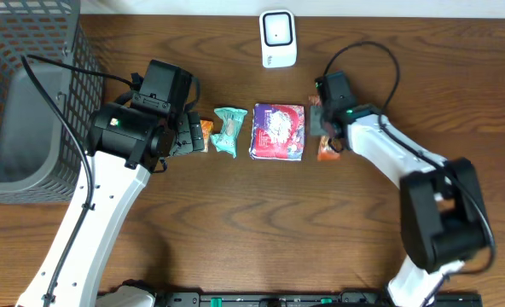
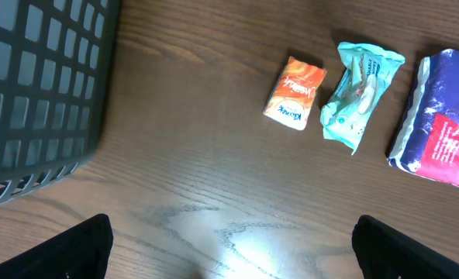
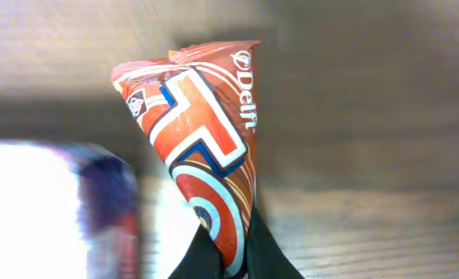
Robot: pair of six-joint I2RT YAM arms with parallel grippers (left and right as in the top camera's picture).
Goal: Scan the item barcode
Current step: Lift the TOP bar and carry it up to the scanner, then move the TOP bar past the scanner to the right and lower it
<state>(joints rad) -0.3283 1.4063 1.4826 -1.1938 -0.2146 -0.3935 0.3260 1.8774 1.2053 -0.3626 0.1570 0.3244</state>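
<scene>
My right gripper [image 3: 231, 249] is shut on the lower end of a red-orange Delfi snack packet [image 3: 206, 132], which stands up between the two dark fingers [image 3: 270, 256]. From overhead this packet [image 1: 327, 152] sits just right of the purple pack, with the right gripper [image 1: 322, 128] over it. No barcode shows on it. The white scanner [image 1: 278, 38] stands at the table's far edge. My left gripper [image 2: 229, 260] hangs open over bare wood with nothing between its fingers [image 2: 82, 248]; from overhead it [image 1: 188, 135] is by the small orange packet.
A small orange packet [image 2: 295, 91], a teal wrapped item [image 2: 357, 93] and a purple-blue pack [image 2: 443, 120] lie in a row on the wooden table. A grey plastic basket [image 1: 31, 102] fills the far left.
</scene>
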